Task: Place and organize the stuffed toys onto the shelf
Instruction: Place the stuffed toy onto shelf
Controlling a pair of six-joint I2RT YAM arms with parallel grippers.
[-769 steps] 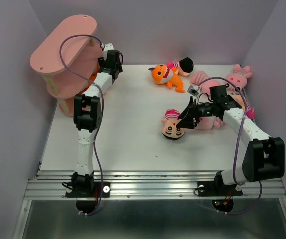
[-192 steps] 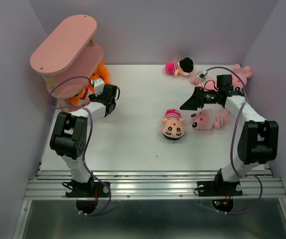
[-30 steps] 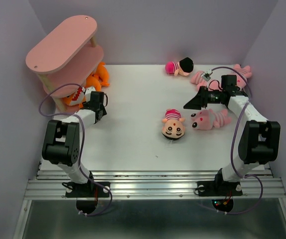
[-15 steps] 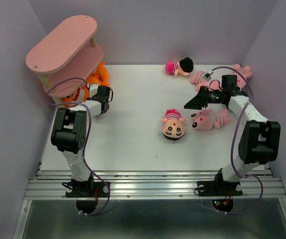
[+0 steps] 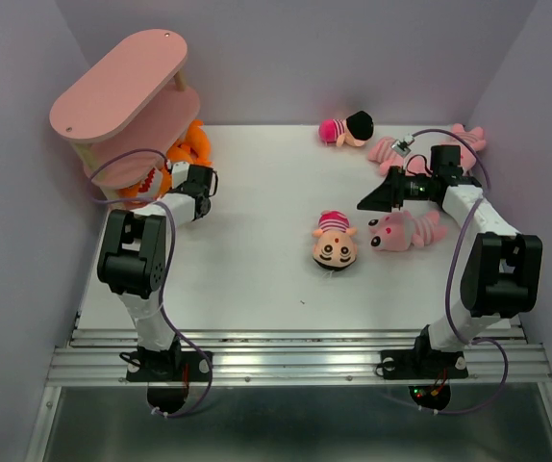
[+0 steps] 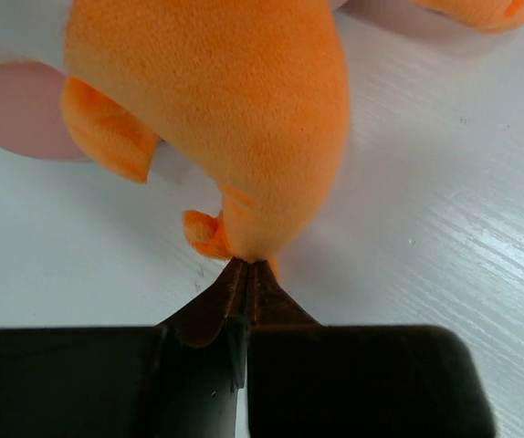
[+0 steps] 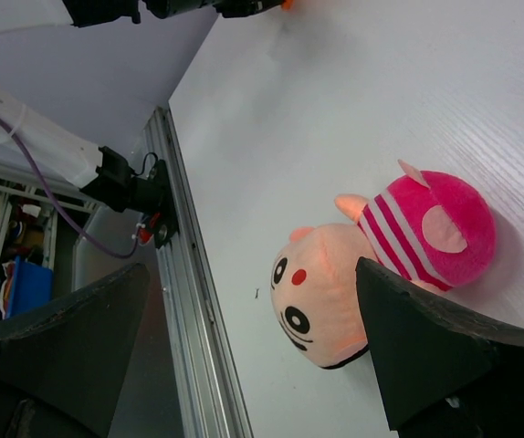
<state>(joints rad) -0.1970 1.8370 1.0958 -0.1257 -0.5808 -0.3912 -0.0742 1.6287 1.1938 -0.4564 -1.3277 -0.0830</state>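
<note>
The pink shelf (image 5: 112,82) stands at the far left, with orange toys (image 5: 191,144) at its lowest tier. My left gripper (image 6: 246,265) is shut on the thin tip of one orange toy (image 6: 244,109), low beside the shelf (image 5: 172,179). My right gripper (image 7: 253,269) hangs open above the table, and in the top view (image 5: 374,200) it is right of a peach-faced doll (image 7: 321,306) lying face up (image 5: 334,245). A pink striped animal (image 5: 406,229) lies under the right arm. Another doll (image 5: 348,127) and two more pink animals (image 5: 389,149) (image 5: 464,140) lie at the back right.
Lilac walls close in the table on the left, back and right. A metal rail (image 5: 295,351) runs along the near edge, also seen in the right wrist view (image 7: 184,301). The shelf's top board juts out over the table's left corner.
My left gripper moved in toward the shelf and closed on the orange toy's tip. The right arm has moved a short way and stays open.
</note>
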